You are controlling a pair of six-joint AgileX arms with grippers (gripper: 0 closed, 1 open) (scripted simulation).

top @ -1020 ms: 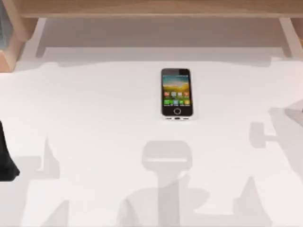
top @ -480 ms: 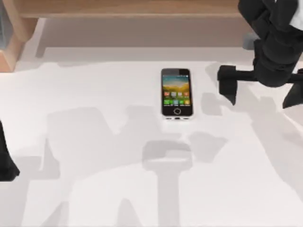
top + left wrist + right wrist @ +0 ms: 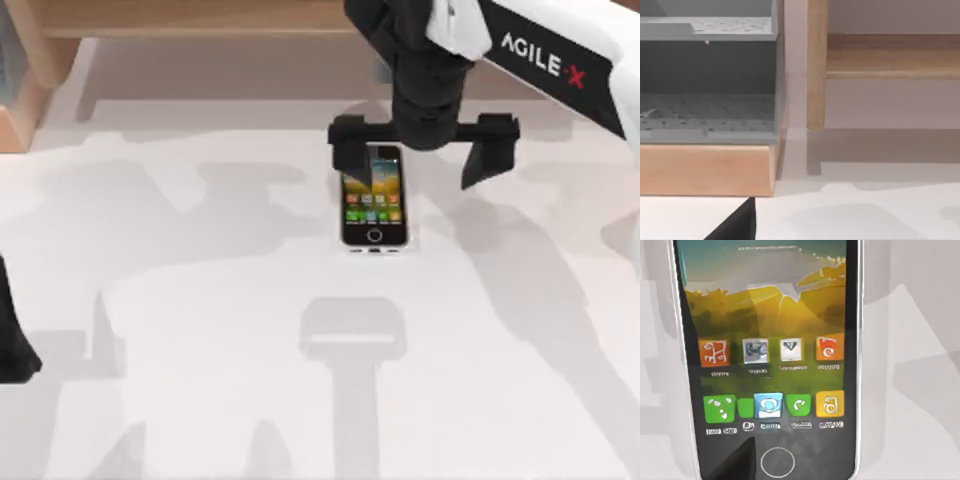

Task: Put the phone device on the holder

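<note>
The right end effector point(image 3: 420, 160) is hovering released, slightly right of the phone's point(image 3: 374, 205) far end, spanning across its long axis.

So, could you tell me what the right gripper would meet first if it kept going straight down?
Probably the phone device: the open right gripper hangs above its upper end, offset rightward, though height is unclear.

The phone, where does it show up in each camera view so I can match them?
Top view: phone lies flat mid-table, its top edge under the open right gripper.
Left wrist view: no phone; grey shelves and a wooden frame.
Right wrist view: phone seen close up.
Shared landmark: the round home button.
</note>
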